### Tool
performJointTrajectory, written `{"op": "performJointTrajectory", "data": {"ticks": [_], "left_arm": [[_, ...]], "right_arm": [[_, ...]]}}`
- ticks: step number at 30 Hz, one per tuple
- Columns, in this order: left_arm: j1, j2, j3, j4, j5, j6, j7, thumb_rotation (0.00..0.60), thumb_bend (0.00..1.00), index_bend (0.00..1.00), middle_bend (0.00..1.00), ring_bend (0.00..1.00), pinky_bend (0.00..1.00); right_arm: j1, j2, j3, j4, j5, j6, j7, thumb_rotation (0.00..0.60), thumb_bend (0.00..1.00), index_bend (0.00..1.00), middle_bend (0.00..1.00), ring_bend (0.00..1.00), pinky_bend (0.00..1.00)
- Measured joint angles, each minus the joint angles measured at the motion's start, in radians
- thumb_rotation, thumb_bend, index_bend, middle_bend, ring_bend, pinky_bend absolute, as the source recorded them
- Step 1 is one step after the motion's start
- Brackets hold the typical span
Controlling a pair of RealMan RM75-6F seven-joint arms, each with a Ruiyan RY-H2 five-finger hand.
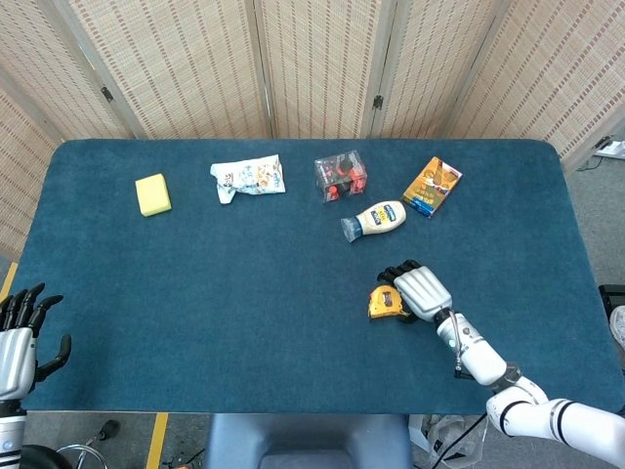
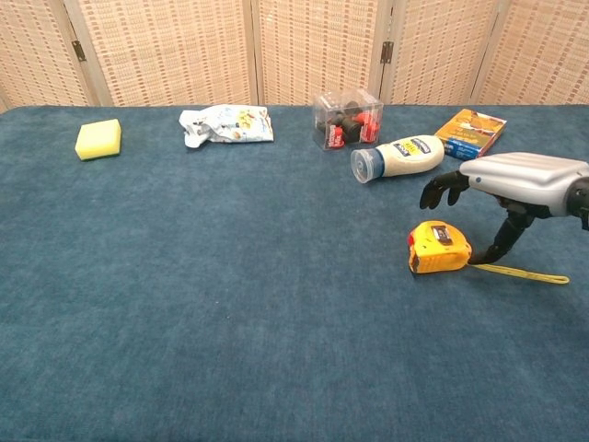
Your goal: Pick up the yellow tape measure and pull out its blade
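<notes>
1. left hand (image 1: 18,337) hangs off the tabletop's (image 1: 195,322) near left corner, far left of the tape (image 1: 385,302); fingers spread, holding nothing.
2. sponge (image 1: 152,193) and packet (image 1: 248,177) lie well up-left of the tape, out of the way. open cloth runs between them and the tape.
3. clear box (image 1: 341,176), bottle (image 1: 375,220) and carton (image 1: 433,186) sit behind the tape; the bottle is nearest, so any lift should come toward the near edge.
4. the tape lies flat, right of centre, a yellow wrist strap trailing to its right.
5. right hand (image 1: 417,290) hovers over the tape's right side, fingers (image 2: 444,188) spread and arched above the case, thumb reaching down by the strap; nothing gripped yet.
6. judged best: lower squarely, close across the case's flat sides, leave the blade tip free for the left hand.
</notes>
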Motion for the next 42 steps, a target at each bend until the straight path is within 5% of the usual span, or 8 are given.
{"op": "performJointTrajectory", "data": {"ticks": [13,23,33,42], "left_arm": [[-0.003,-0.002,-0.005,0.005,-0.009,-0.006,0.000,0.574,0.49,0.23,0.11,0.06,0.02],[-0.014,0.005,-0.014,0.004,-0.007,-0.013,-0.004,0.577,0.49,0.23,0.11,0.06,0.02],[-0.112,0.045,-0.064,-0.030,0.017,-0.108,-0.048,0.576,0.49,0.22,0.11,0.07,0.03],[-0.256,0.025,-0.138,-0.061,-0.051,-0.280,-0.130,0.575,0.45,0.05,0.11,0.07,0.03]], "right_arm": [[0.029,-0.075,-0.025,0.094,0.009,-0.009,0.014,0.600,0.18,0.35,0.35,0.31,0.18],[0.045,-0.111,-0.004,0.103,0.031,0.015,0.021,0.600,0.18,0.59,0.53,0.44,0.26],[0.123,-0.077,0.099,-0.033,0.123,-0.043,0.051,0.600,0.18,0.63,0.56,0.46,0.27],[0.237,-0.096,0.205,-0.102,0.292,-0.087,0.014,0.600,0.18,0.63,0.56,0.47,0.27]]}}
